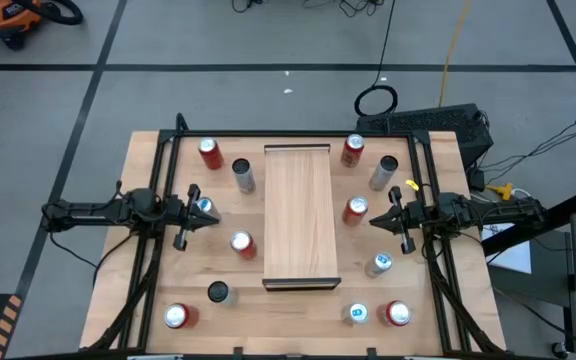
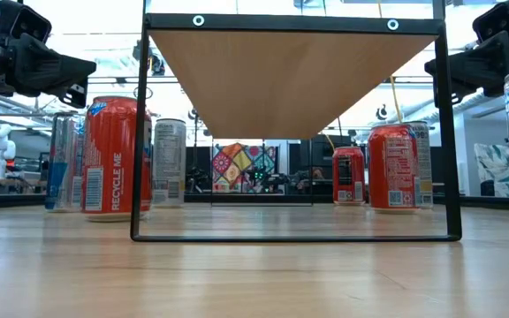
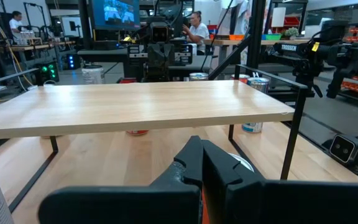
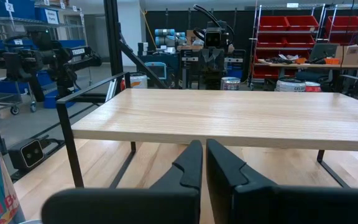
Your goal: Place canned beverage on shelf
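The shelf [image 1: 296,215], a pale-wood board on a thin black frame, stands on its legs in the middle of the table; the low view shows its underside [image 2: 290,75]. Several cans stand upright on the tabletop on both sides of it: red ones [image 1: 209,152] [image 1: 356,208], silver ones [image 1: 243,175] [image 1: 384,172] and blue ones [image 1: 380,263]. My left gripper [image 1: 211,212] hovers shut at the table's left, pointing level at the shelf [image 3: 135,106], above a blue can [image 1: 204,207]. My right gripper [image 1: 373,220] hovers shut at the table's right, facing the shelf [image 4: 241,118].
More cans stand near the front edge: a red one [image 1: 176,316], a dark-topped one [image 1: 218,292], a blue one [image 1: 358,313] and a red one [image 1: 396,313]. A black frame [image 1: 168,150] runs around the table. Beyond the table are workbenches, and a person [image 3: 197,28] stands there.
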